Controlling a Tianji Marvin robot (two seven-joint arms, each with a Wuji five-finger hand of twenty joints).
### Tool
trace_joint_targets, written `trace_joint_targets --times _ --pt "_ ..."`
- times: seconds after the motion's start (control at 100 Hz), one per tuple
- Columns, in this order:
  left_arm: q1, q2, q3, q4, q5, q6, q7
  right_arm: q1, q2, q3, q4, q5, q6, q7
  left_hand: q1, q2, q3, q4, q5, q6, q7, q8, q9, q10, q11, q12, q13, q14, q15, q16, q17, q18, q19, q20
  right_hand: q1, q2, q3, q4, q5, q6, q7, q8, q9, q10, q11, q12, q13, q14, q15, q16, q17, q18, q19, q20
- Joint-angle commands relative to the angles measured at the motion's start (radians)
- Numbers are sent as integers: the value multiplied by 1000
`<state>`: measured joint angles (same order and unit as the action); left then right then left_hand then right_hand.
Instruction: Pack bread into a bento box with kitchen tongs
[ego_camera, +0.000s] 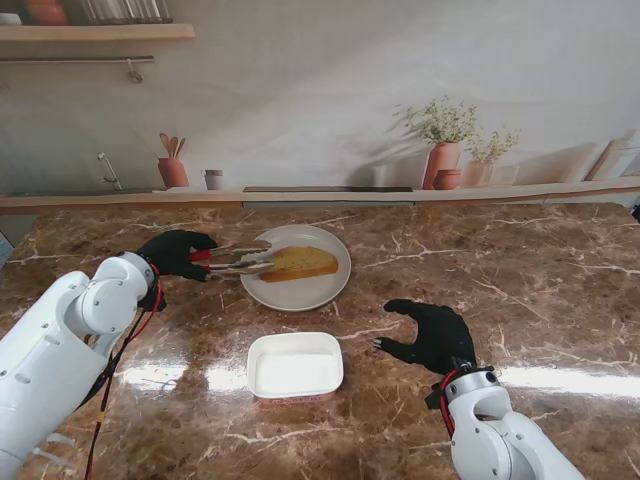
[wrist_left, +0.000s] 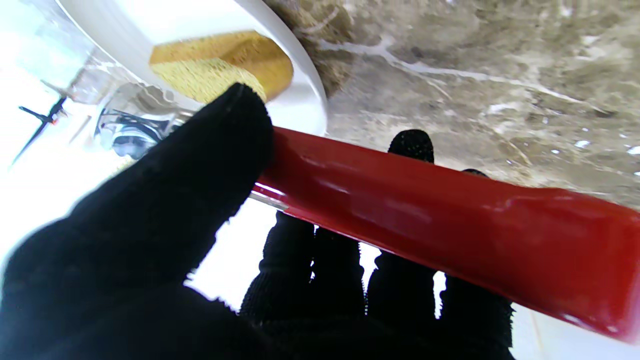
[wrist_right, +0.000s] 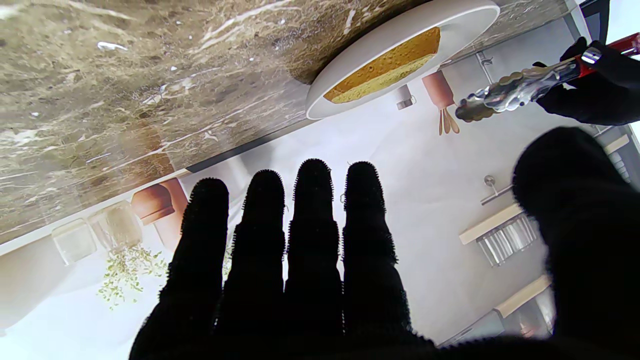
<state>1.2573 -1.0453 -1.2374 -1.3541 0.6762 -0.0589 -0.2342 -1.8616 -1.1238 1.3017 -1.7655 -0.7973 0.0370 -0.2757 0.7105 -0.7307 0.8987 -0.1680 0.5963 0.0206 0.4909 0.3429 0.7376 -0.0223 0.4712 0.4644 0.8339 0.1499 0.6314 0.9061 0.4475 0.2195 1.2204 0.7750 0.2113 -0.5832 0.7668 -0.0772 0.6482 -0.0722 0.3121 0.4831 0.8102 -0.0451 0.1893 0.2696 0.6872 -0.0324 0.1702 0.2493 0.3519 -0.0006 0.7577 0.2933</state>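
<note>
Bread sits on its plate as my left hand grips the tongs, tips at its nine o'clock, right hand spread empty; I'd pinch next.

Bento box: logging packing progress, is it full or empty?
Empty. The bento box shows only its bare white inside; the bread lies on the plate.

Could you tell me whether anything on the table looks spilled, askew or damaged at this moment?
Nothing stands out: the slice of yellow bread lies flat on the round white plate, and the white rectangular bento box sits upright nearer to me.
</note>
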Motion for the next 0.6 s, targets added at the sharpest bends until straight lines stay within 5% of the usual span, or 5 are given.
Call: trace_joint_targets --times 0.0,0.59 --pt "-27 -7 30 13 -2 -11 -16 -4 -4 0 13 9 5 10 47 72 93 65 11 -75 39 1 -42 -4 13 -7 22 13 40 23 19 -18 83 35 -4 9 -12 43 25 -13 12 -9 19 -5 9 12 23 -2 2 3 2 -5 25 -16" --pt "-176 -33 226 174 -3 54 71 -16 -9 10 22 34 -4 -4 52 63 110 63 -65 -10 -5 -18 -124 33 38 -3 39 14 97 106 38 -50 104 125 1 10 -14 43 26 -13 13 -9 32 -6 15 18 21 1 2 4 1 -2 25 -15"
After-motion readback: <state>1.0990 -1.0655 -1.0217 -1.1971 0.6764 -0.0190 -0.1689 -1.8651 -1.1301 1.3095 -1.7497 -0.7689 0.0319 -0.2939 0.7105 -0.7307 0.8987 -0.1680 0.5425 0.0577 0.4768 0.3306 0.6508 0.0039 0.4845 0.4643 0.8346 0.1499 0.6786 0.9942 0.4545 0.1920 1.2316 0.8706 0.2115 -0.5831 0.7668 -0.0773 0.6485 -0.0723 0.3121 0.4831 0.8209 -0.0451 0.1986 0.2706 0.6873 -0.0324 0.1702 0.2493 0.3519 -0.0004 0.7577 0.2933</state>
